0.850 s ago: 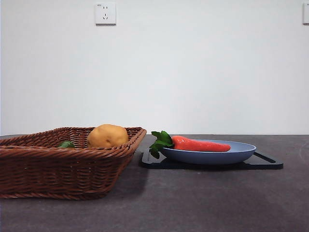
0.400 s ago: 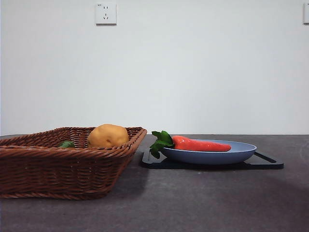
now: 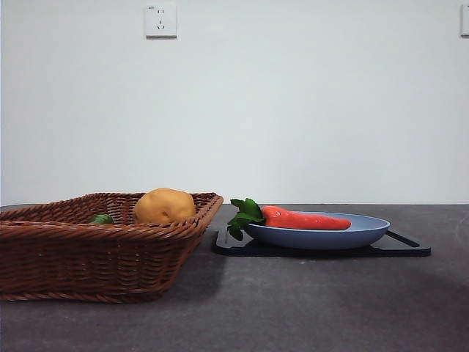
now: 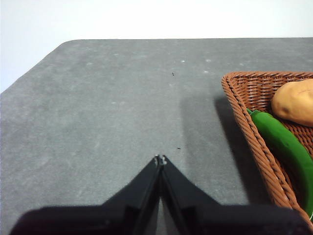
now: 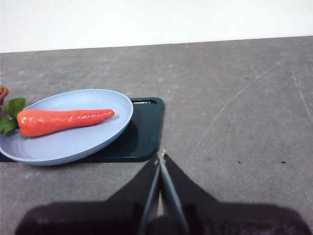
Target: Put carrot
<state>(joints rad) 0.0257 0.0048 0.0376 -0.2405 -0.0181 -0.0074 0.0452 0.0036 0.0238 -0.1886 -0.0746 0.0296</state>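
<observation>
The carrot (image 3: 305, 218) lay flat in the blue plate (image 3: 366, 233), and the plate sat on a dark board (image 3: 410, 249) toward the right side of the worktop's middle. Its long axis ran across the table, roughly parallel to the front edge, with the leafy thick end pointing toward the wicker basket (image 3: 88, 257) and the tapered tip pointing toward the right edge.

The right gripper (image 5: 161, 157) was the nearer one by a clear margin. It hovered over bare tabletop just beside the board's corner, jaws pressed together and holding nothing. From its wrist camera the carrot (image 5: 63, 121) sat off to one side and a little ahead, so the coming move would likely be a sideways shift over the plate (image 5: 68, 147) and a spread of the jaws across the carrot's narrow width (a crosswise pinch looked far easier than an end-on one).

The left gripper (image 4: 160, 160) waited over open table on the far side of the basket (image 4: 254, 142), likewise closed and empty. From there only the potato (image 4: 296, 102) and a green pepper (image 4: 286, 147) showed in the basket; the carrot was out of its sight.

No arm showed in the front view, so neither had come down low yet.
</observation>
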